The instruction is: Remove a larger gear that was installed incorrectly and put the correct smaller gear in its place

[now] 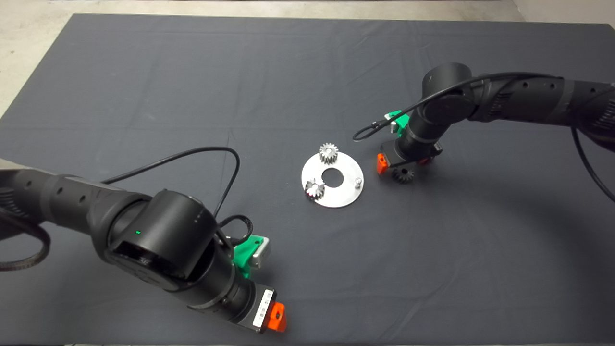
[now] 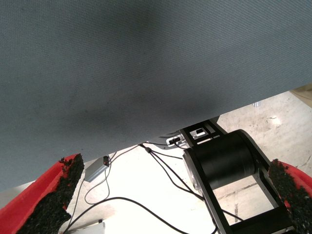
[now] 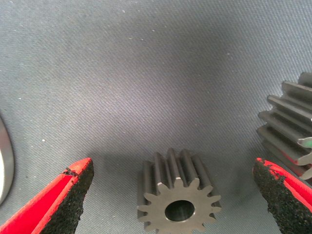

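Note:
The smaller gear, dark grey with a round centre hole, lies on the mat just right of the round silver plate. My right gripper hangs over it, open. In the right wrist view the gear sits between the two spread fingertips, which do not touch it. The larger gear, with long teeth, shows only partly beside one finger; in the head view the right gripper hides it. My left gripper is open and empty near the mat's front edge.
Two small bright-silver gears sit on the plate, and a bare pin stands at its right side. The plate's rim shows in the right wrist view. The left wrist view shows floor, cables and a black cylinder.

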You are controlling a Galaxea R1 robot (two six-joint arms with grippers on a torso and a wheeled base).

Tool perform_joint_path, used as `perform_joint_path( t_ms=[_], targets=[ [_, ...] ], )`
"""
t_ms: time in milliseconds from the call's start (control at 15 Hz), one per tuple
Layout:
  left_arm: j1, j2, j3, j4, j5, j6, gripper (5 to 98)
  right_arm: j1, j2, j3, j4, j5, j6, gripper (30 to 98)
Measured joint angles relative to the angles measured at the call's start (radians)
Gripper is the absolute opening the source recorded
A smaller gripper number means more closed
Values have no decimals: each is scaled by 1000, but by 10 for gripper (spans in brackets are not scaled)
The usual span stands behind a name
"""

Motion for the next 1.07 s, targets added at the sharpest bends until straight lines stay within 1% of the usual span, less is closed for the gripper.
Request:
perform_joint_path(
  t_ms=[67, 133, 200, 267, 333, 467, 533, 600, 667, 800, 933, 1000, 1067],
  targets=[
    [0, 0, 0, 0, -1, 0, 977, 0, -2, 0, 1, 0, 0, 864],
    [0, 0, 0, 0, -1, 0, 977, 0, -5, 0, 3, 0, 0, 827],
    [0, 0, 0, 0, -2, 0, 977, 0, -9, 0, 4, 0, 0, 812],
    [0, 0, 0, 0, -3, 0, 977, 0, -11, 0, 4, 0, 0, 812],
    [0, 0, 0, 0, -3, 0, 977, 0, -16, 0, 5, 0, 0, 776],
    [0, 0, 0, 0, -3, 0, 977, 0, -19, 0, 10, -2, 0, 753],
    [0, 0, 0, 0, -3, 0, 977, 0, -19, 0, 12, -1, 0, 726],
    [0, 0, 0, 0, -3, 0, 977, 0, -19, 0, 15, -1, 0, 716],
    [0, 0, 0, 0, -3, 0, 977, 0, -19, 0, 16, -1, 0, 716],
    [0, 0, 0, 0, -3, 0, 977, 0, -18, 3, 20, -1, 5, 660],
    [0, 0, -1, 0, -3, 0, 977, 0, -8, 3, 23, -2, 8, 660],
    [0, 0, -5, 0, -3, 0, 977, 0, -2, 3, 25, -2, 10, 628],
    [0, 0, -8, 0, -3, 0, 977, 0, 5, 3, 29, -1, 12, 615]
  ],
)
